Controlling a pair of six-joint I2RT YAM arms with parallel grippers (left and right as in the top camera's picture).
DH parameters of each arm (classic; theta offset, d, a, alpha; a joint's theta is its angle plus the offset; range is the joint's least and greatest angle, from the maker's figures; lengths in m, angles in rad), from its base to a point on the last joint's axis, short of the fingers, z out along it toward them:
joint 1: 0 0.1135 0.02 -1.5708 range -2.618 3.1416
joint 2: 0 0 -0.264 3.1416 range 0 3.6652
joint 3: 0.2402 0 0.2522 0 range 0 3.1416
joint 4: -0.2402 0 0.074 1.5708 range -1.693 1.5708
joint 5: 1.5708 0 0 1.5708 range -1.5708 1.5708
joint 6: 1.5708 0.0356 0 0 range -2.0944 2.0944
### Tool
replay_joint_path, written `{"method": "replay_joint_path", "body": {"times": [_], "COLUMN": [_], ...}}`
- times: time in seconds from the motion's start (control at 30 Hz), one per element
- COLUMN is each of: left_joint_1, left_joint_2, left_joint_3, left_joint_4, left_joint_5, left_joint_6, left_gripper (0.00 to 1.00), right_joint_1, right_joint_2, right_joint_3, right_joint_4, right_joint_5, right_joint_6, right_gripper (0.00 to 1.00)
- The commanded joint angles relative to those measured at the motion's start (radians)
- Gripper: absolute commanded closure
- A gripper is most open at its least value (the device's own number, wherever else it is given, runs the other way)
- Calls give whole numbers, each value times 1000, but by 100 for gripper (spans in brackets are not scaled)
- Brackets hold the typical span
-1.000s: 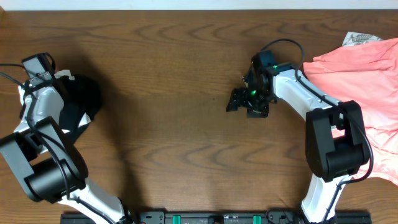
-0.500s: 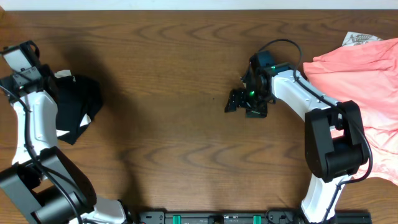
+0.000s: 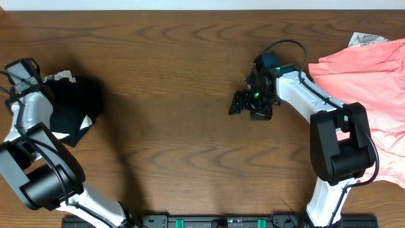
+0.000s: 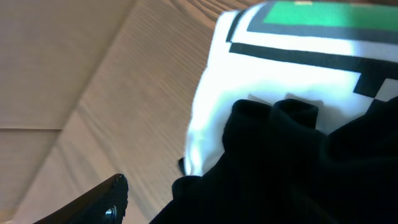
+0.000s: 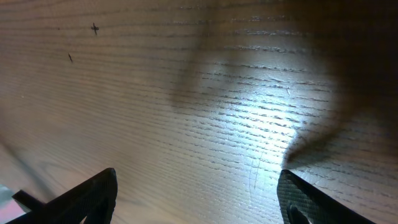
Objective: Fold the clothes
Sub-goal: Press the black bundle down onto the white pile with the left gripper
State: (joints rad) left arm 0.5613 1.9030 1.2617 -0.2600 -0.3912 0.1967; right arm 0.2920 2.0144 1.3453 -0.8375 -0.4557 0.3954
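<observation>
The clothes lie in two places. At the far left edge a black shirt [image 3: 74, 109] lies bunched on the table, with a bit of a white garment [image 3: 63, 76] showing at its top. In the left wrist view the black shirt [image 4: 298, 162] lies over a white garment with green print [image 4: 292, 56]. My left gripper [image 3: 45, 85] hovers at this pile; one finger [image 4: 93, 205] stands wide to the left, the other is lost against the black cloth. A salmon-pink garment [image 3: 373, 82] is heaped at the right edge. My right gripper [image 3: 249, 104] is open over bare wood [image 5: 199, 112].
A scrap of pale printed cloth [image 3: 366, 38] peeks out behind the pink heap at the back right corner. The brown wooden table [image 3: 177, 95] stretches between the two arms. The arm bases stand along the front edge.
My left gripper has opened and let go of the black shirt, swinging up and left and then back toward it. The right arm has not moved.
</observation>
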Motion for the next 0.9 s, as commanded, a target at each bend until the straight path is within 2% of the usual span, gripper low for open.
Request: {"method": "replay_joint_path", "body": {"times": [0.0,0.17,0.33,0.4,0.47,0.57,0.63,0.7,0.87], "left_joint_1": [7,4,-5,-26,-63,-124,-160,-194,-247], "left_joint_2": [40,25,-78,-138,-188,-216,-216,-204,-134], "left_joint_3": [3,3,7,8,8,8,8,8,7], "left_joint_4": [-4,0,2,13,38,104,119,113,112], "left_joint_5": [139,187,238,237,171,30,-8,-29,-91], "left_joint_6": [8,8,6,58,164,281,339,351,378], "left_gripper": [21,20,16,16,11,5,2,0,2], "right_joint_1": [5,5,5,5,5,5,5,5,5], "right_joint_2": [-29,-29,-29,-29,-29,-29,-29,-29,-29], "right_joint_3": [-5,-5,-5,-5,-5,-5,-5,-5,-5], "right_joint_4": [-1,-8,-10,-10,-8,-5,-3,1,8], "right_joint_5": [-8,-8,-8,-8,-9,-8,-8,-8,-8], "right_joint_6": [-18,-19,-19,-19,-19,-19,-19,-19,-19], "right_gripper": [20,20,20,20,19,19,18,18,17]}}
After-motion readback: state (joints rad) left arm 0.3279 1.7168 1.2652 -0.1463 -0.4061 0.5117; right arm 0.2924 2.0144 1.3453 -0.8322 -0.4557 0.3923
